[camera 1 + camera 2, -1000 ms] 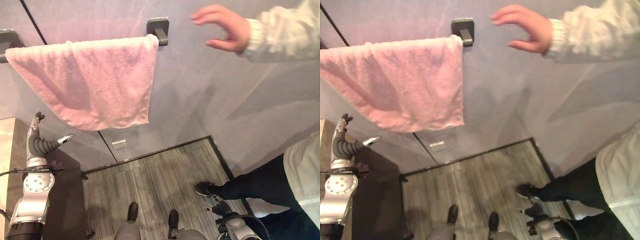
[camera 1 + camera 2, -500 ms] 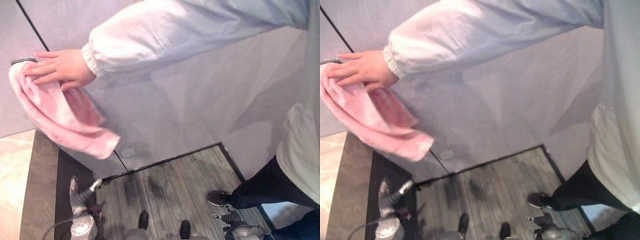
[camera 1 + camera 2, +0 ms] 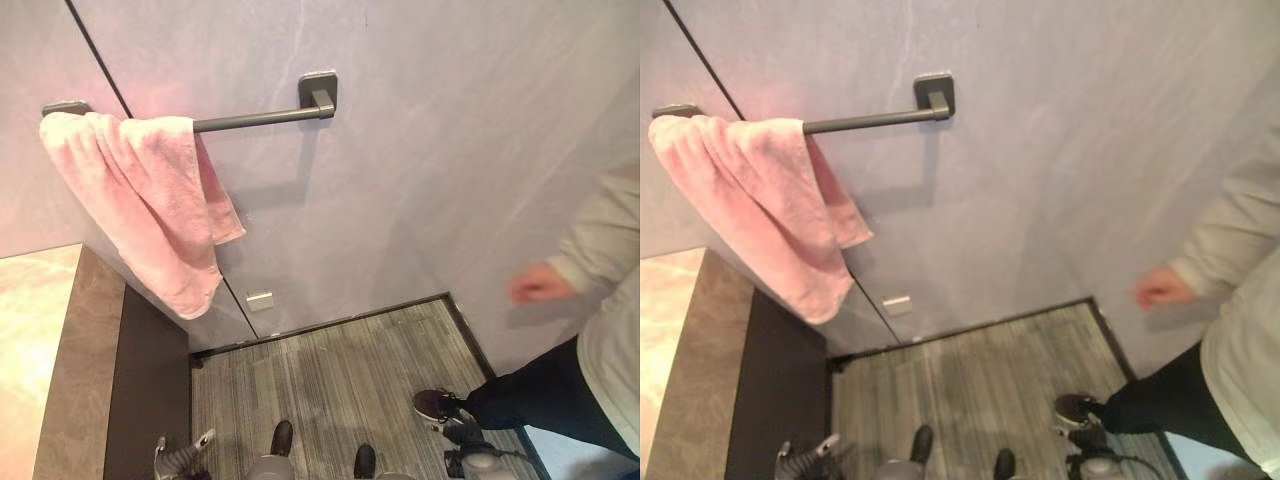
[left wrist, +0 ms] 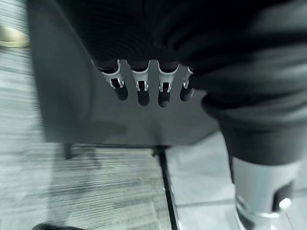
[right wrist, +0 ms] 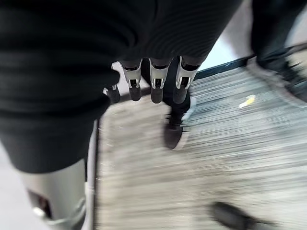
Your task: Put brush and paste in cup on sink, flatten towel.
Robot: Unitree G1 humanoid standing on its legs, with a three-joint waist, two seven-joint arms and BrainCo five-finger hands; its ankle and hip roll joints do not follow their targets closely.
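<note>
Both hands hang low, holding nothing — left hand (image 4: 144, 88) and right hand (image 5: 153, 81) with fingers loosely straight. Farther up, the pink towel (image 3: 150, 210) hangs bunched at one end of the bar (image 3: 262, 117). To flatten it, draw it evenly along the bar.

A dark metal towel bar (image 3: 262, 118) is mounted on a pale grey wall (image 3: 440, 150). At right, a person in a light sleeve (image 3: 600, 240) and dark trousers (image 3: 540, 390) stands on grey striped flooring (image 3: 330, 370); a beige stone surface (image 3: 30, 350) lies left.
</note>
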